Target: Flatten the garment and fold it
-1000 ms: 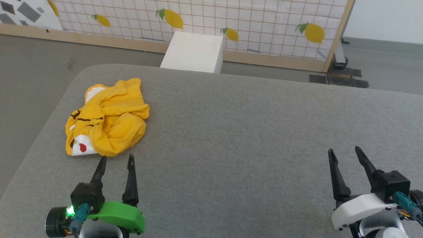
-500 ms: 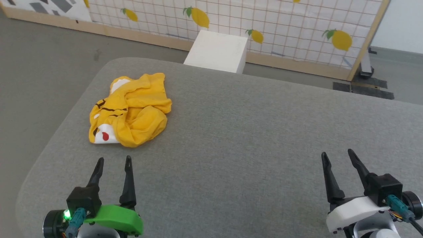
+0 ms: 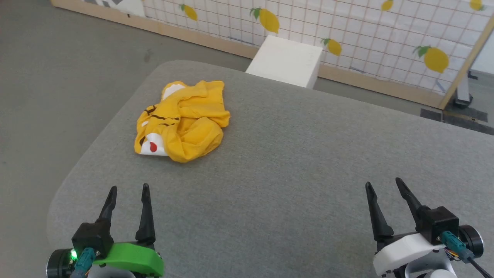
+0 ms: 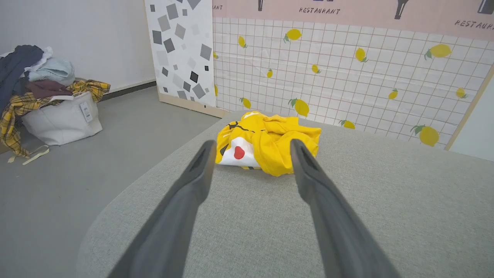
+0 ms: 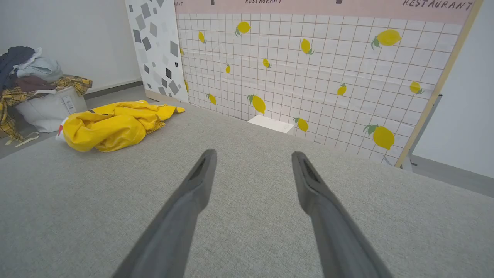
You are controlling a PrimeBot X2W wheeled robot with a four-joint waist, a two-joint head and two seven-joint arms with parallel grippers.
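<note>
While both pincers hover spread wide and empty over the near side of the grey table (image 3: 301, 162), I see the garment (image 3: 181, 121) bunched in a crumpled heap near the far-left rounded corner. It lies straight ahead of my left gripper (image 3: 127, 188), well short of contact. My right gripper (image 3: 382, 185) has open tabletop on every side, and a white box (image 3: 287, 61) stands beyond the far edge.

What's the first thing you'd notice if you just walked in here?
The bright yellow garment, crumpled in a heap with black stripes and a red spot, on the far left of the grey table. Next, the lemon-printed wall behind it, and the left pincer and right pincer, both open, at the near edge.
</note>
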